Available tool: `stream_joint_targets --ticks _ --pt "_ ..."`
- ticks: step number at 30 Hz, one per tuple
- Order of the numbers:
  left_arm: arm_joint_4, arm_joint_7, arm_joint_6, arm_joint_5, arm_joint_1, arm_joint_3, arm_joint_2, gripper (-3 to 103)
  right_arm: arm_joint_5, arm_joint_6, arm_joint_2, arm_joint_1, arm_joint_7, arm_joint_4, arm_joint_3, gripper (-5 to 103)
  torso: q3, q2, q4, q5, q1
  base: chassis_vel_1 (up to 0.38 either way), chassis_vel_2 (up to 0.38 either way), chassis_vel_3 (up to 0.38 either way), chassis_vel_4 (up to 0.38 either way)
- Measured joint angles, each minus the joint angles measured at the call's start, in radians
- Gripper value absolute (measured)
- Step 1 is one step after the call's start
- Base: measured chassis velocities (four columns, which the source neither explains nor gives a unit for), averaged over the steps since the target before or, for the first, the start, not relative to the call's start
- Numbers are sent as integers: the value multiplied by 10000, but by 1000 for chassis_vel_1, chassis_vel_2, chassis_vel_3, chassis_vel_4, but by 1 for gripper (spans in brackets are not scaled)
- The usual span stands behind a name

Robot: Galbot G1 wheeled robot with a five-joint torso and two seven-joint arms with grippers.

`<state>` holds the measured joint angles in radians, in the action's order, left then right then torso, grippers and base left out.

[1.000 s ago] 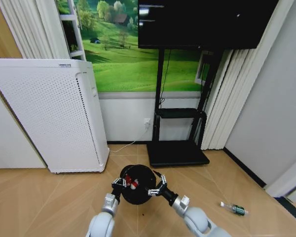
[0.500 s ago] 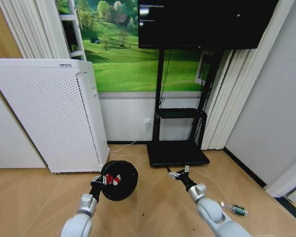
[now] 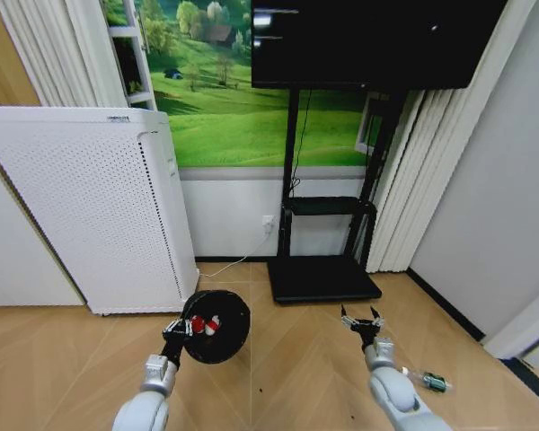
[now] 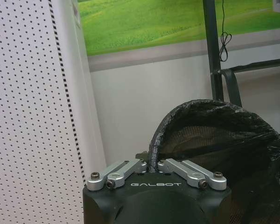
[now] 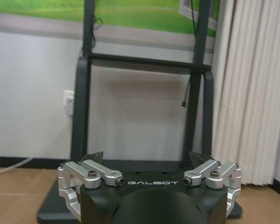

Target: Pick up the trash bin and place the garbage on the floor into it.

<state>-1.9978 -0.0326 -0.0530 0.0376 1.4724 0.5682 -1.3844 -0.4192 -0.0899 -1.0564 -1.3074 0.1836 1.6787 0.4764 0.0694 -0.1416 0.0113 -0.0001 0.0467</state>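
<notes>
The trash bin [image 3: 216, 326] is pinched at its rim by the left tool [image 3: 177, 329], above the floor. The right tool [image 3: 362, 320] is spread, empty. The bottle [image 3: 428, 381] lies nearby; a thin rim grip risks slipping.

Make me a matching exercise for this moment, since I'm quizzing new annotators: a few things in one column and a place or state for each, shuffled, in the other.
Column one:
1. small black round mesh trash bin
2. small clear plastic bottle with a green cap
3. left gripper
4. right gripper

Column two:
A. lying on the wooden floor, near the robot's right arm
B. fingers spread, holding nothing
C. lifted off the floor, red wrapper pieces showing inside
D. closed on the bin's rim

Pairs: 1-C, 2-A, 3-D, 4-B
</notes>
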Motion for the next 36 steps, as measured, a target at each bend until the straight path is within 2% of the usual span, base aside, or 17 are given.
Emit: stream_joint_targets --ticks 6,15,24,33,36 --pt "-468 -1 -35 118 258 374 -71 5 -19 -113 110 -668 -674 775 591 100 0 0 3 -1 0 0 0 0 0" --pt "-1190 20 -73 391 731 1000 -164 5 -118 -189 -80 -1368 -774 1327 1139 100 -1 0 1 3 0 0 0 0 0" --pt "-1237 26 -54 380 769 1028 -275 5 -150 -194 -96 -1331 -760 1278 1091 100 0 0 0 1 0 -51 -47 63 65" --pt "-1014 23 -53 374 581 943 -297 5 -194 -280 62 -1047 -787 921 824 100 1 0 5 4 -1 -199 -214 193 218" --pt "-942 22 -53 373 538 931 -296 5 -196 -317 87 -917 -799 777 693 100 1 -1 -4 -6 -1 -282 -261 266 275"
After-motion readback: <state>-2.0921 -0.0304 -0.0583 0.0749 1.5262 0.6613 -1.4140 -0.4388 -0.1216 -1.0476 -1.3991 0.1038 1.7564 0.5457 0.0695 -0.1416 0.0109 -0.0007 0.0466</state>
